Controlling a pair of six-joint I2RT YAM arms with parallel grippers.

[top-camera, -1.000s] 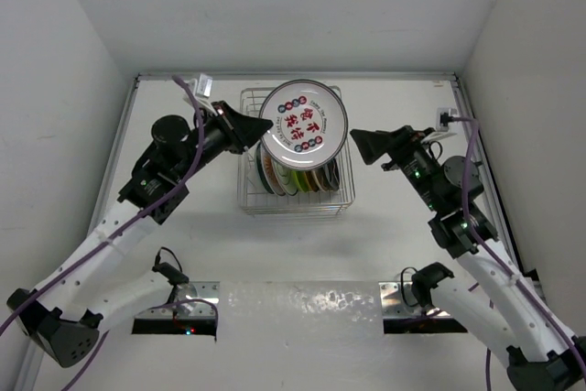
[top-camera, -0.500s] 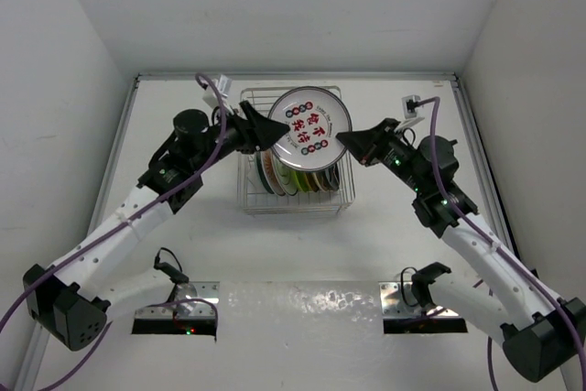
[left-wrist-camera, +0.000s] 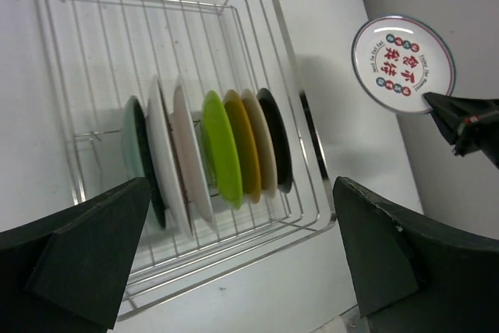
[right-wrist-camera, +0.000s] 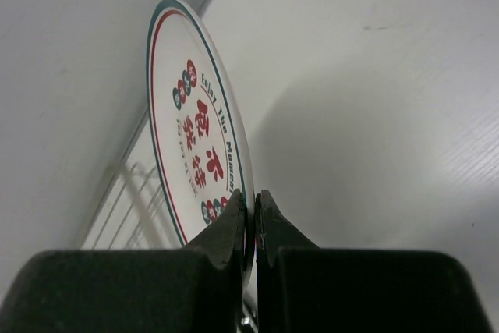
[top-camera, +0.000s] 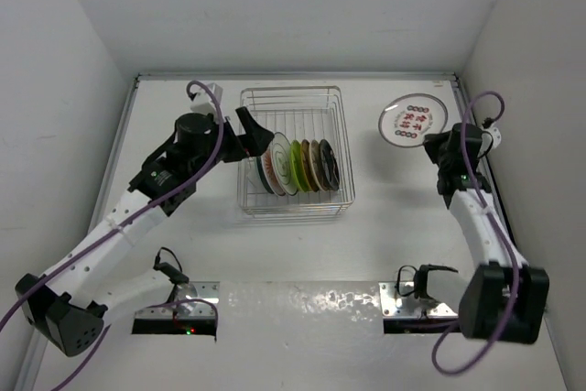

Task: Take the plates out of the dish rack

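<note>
The dish rack [top-camera: 291, 91] is a silver wire basket in the middle of the table. Several plates [top-camera: 298, 165] stand upright in a row in it, among them white, lime green [left-wrist-camera: 222, 150], tan and black ones. My left gripper [top-camera: 255, 135] hangs open over the rack's left side with nothing between its fingers; the left wrist view looks down on the row through the gap [left-wrist-camera: 242, 193]. My right gripper [top-camera: 438, 141] is shut on the lower rim of a white plate with red marks [top-camera: 414, 120], held up at the far right, well away from the rack. The jaws pinch its edge [right-wrist-camera: 251, 196].
White walls close the table on the left, back and right. The held plate [left-wrist-camera: 401, 64] is close to the right wall. The rack's wire rim [left-wrist-camera: 265, 5] stands higher than the table. Two metal mounting plates [top-camera: 417, 304] sit at the near edge.
The left gripper let go of the white plate with red marks and opened. The right gripper shut on that plate and carried it right, away from the rack.
</note>
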